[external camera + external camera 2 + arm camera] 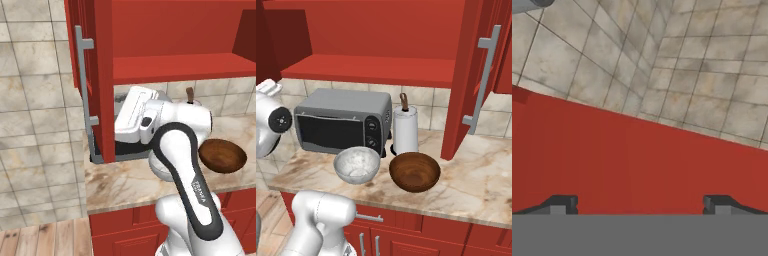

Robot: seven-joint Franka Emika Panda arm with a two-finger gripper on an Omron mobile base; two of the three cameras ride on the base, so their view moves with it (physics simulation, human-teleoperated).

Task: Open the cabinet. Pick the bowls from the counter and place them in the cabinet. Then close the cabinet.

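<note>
The cabinet (381,35) stood open, both doors swung out, its red shelf (371,70) bare. In the left base view the arm (185,175) rose from the lower right, bent at the elbow and reached left, with the hand just beside the left door (102,80), below the shelf. In the hand view the gripper (639,205) faced a red panel with tiled wall beyond; its fingertips (562,204) stood wide apart and held nothing. Both bowls sat on the counter (476,185) near its front edge: the grey-white bowl (356,165) in front of the toaster oven (343,122), the brown bowl (414,171) just beside it, in front of the paper towel roll (405,131).
</note>
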